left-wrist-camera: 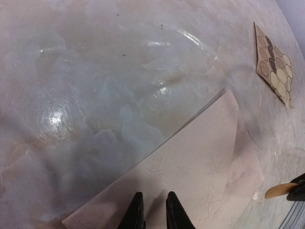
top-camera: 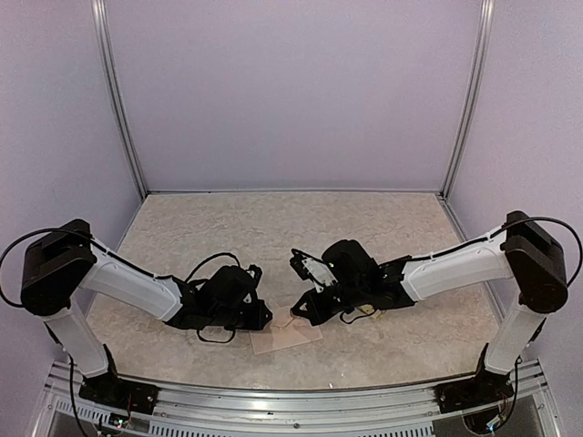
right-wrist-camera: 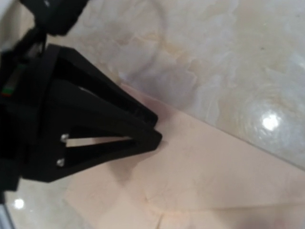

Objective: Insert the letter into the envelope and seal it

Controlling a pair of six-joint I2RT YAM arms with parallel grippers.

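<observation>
The pinkish-beige envelope (top-camera: 285, 338) lies flat near the table's front edge, its flap folded down; it fills the lower part of the left wrist view (left-wrist-camera: 190, 167) and the right wrist view (right-wrist-camera: 214, 176). The letter is hidden. My left gripper (top-camera: 264, 317) has its fingers nearly together with nothing between them, and their tips (left-wrist-camera: 136, 212) rest on the envelope's left part; it shows as a black wedge in the right wrist view (right-wrist-camera: 143, 136). My right gripper (top-camera: 294, 314) hovers at the envelope's right end, holding a small tan sticker (left-wrist-camera: 280, 191) at its tip.
A sheet of round stickers (left-wrist-camera: 274, 64) lies on the marbled table beyond the envelope, on the right arm's side. The metal rail of the table's front edge (top-camera: 291, 401) runs close in front of the envelope. Purple walls enclose the table.
</observation>
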